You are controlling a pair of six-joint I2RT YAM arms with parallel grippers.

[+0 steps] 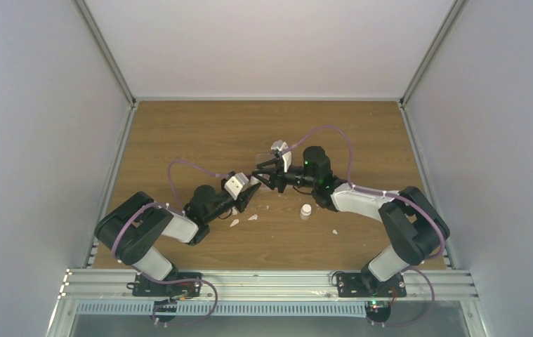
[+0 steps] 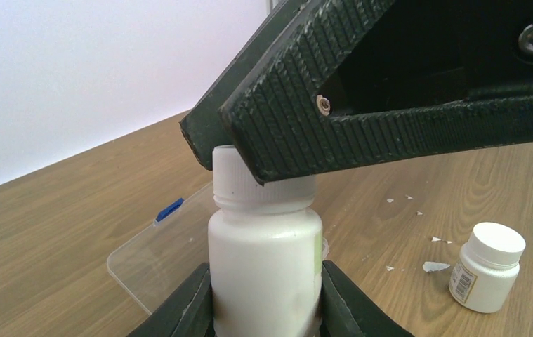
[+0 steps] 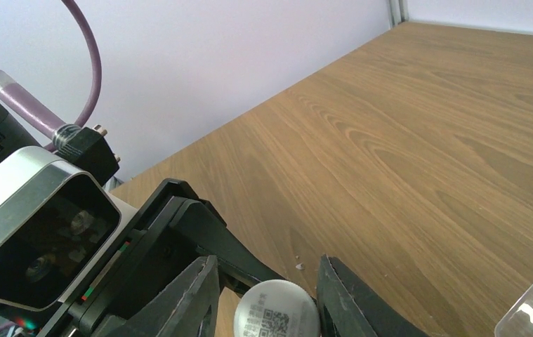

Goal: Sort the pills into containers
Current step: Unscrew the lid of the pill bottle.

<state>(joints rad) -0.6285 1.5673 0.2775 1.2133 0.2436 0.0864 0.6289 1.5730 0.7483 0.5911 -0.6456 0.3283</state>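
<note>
1. The left gripper [image 2: 265, 309] is clenched around the lower body of a white bottle [image 2: 263, 246] and holds it upright just above the table [image 2: 74, 232].
2. The right gripper [image 3: 268, 281] reaches in from the side, its jaws standing either side of the bottle's cap [image 2: 239, 186]. One ribbed finger touches the cap, but I cannot tell whether the pinch is firm.
3. No pills are in sight; they are probably inside the bottle.
4. The clear organiser box [image 2: 151, 260] lies flat on the table just behind the bottle, its lid apparently shut.
5. A small vial [image 2: 488, 267] stands capped well off to the side among white flakes [image 2: 435, 266].
6. The step in hand looks like uncapping the bottle.
7. Next, the right jaws need a firm hold on the cap, then a twist while the left grip keeps the bottle from turning.
</note>
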